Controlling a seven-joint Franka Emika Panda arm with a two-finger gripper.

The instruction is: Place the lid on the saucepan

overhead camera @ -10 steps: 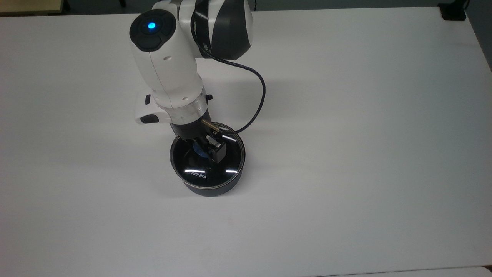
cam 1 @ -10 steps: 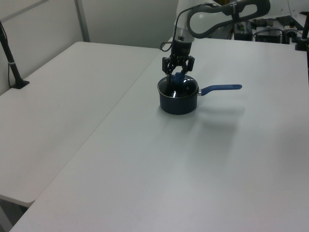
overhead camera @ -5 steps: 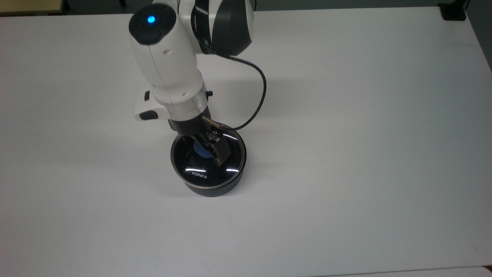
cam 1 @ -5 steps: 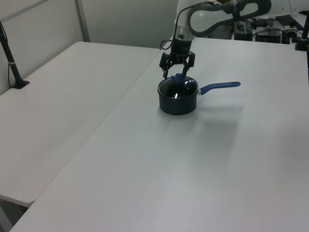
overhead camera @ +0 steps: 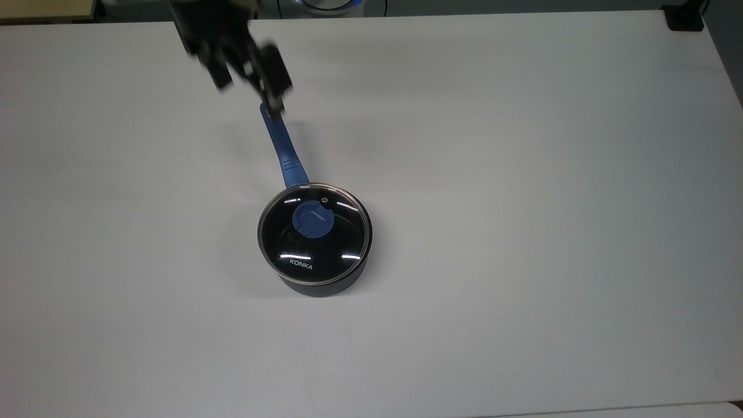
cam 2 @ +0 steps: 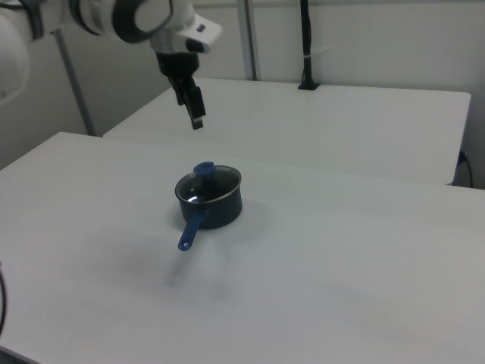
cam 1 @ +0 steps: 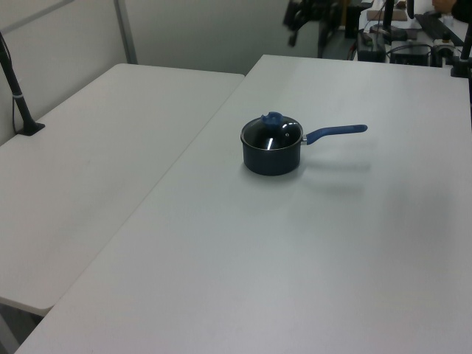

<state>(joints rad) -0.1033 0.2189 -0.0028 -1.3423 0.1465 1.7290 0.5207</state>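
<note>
The glass lid [overhead camera: 314,235] with its blue knob [overhead camera: 312,220] and white "KONKA" lettering lies flat on the dark saucepan [overhead camera: 325,284]. The pan's blue handle [overhead camera: 282,145] points toward the top view's upper left. My gripper [overhead camera: 248,75] hangs high above the handle's far end, open, holding nothing and well away from the lid. In the left view the covered saucepan [cam 1: 271,156] stands mid-table and the gripper [cam 1: 304,15] is blurred at the top edge. From the right view the gripper [cam 2: 195,114] hovers above and behind the lid [cam 2: 208,183].
White table [overhead camera: 522,174] all around the pan. A second white table [cam 1: 88,169] adjoins on the left view's left, with a black clamped post [cam 1: 18,96]. A black object [overhead camera: 685,17] sits at the top view's upper right corner.
The gripper, which was open around the lid's knob, has risen and pulled back over the handle's end. The lid stays on the saucepan; the handle now shows in the top view.
</note>
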